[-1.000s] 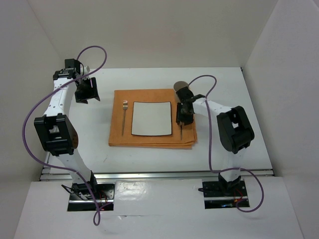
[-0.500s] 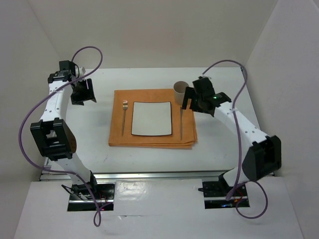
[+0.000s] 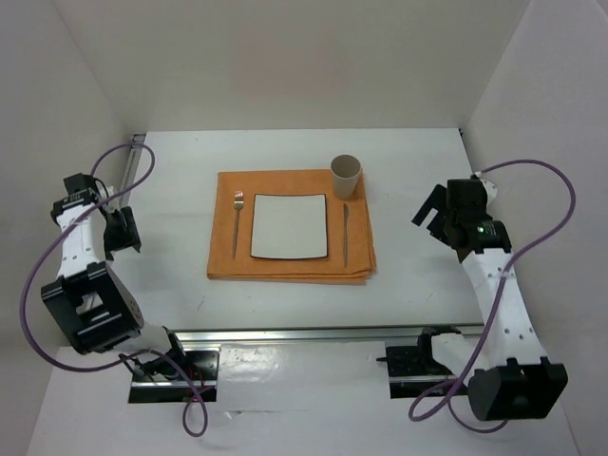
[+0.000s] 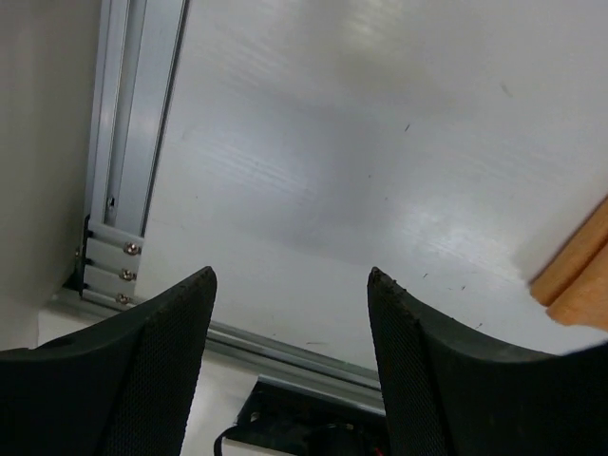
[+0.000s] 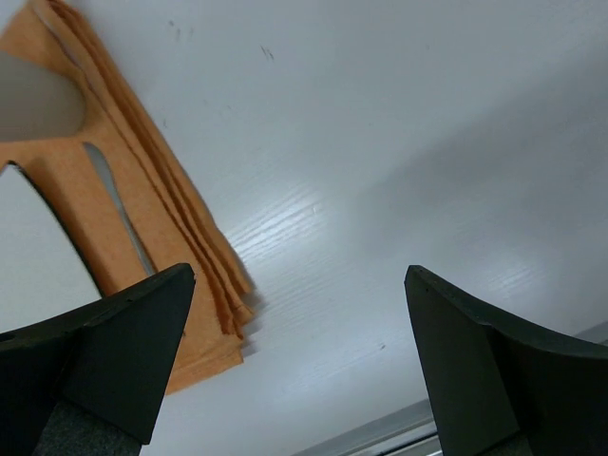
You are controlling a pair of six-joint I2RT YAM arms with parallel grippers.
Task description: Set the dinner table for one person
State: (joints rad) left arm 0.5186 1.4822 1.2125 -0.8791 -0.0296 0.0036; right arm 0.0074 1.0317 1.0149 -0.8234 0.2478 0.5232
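Note:
On the white dinner table (image 3: 418, 157) an orange cloth (image 3: 228, 266) lies in the middle. It carries a square white plate (image 3: 289, 226), a fork (image 3: 236, 223) to the plate's left, a knife (image 3: 346, 233) to its right and a beige cup (image 3: 345, 176) at the back right corner. My left gripper (image 3: 122, 231) hangs open and empty near the table's left edge. My right gripper (image 3: 429, 214) is open and empty to the right of the cloth. The left wrist view shows open fingers (image 4: 161, 370) over bare table; the right wrist view has cloth (image 5: 142, 218) and knife (image 5: 119, 209) at its left.
White walls enclose the table on the left, back and right. An aluminium rail (image 3: 313, 332) runs along the near edge, and another rail (image 4: 133, 142) lines the left side. Purple cables (image 3: 546, 218) loop off both arms.
My right gripper has let go of the knife, opened wide and drawn back to the right, off the cloth. My left arm has swung from the back left toward the near left edge.

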